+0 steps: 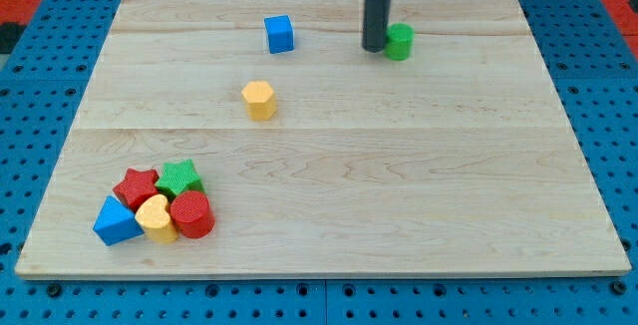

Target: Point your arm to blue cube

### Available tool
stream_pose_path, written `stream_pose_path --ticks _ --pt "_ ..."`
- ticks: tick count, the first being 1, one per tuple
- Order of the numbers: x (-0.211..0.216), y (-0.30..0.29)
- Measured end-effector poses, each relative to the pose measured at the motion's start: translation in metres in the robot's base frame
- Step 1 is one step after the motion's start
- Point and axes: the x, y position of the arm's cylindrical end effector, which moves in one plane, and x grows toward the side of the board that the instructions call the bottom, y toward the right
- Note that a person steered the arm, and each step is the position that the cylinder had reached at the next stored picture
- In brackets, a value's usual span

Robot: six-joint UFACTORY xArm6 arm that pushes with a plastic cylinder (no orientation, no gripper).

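One blue cube [280,34] lies well to the view's left of our tip [375,48], a jawless rod touching the green block [400,42].

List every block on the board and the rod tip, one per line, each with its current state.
my tip: on the board, beside the green cylinder, well to the view's right of the blue cube
blue cube: alone, untouched
green cylinder: upright, right next to the tip
yellow hexagon: alone
red star, green star, yellow heart, red cylinder, blue block: clustered together
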Motion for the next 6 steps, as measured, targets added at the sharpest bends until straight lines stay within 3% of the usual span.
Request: stream_pose_path --ticks 1,2,3,6 --pt "0.0 0.029" --pt "0.004 0.02" --pt "0.031 -0.014" --pt "0.031 -0.168"
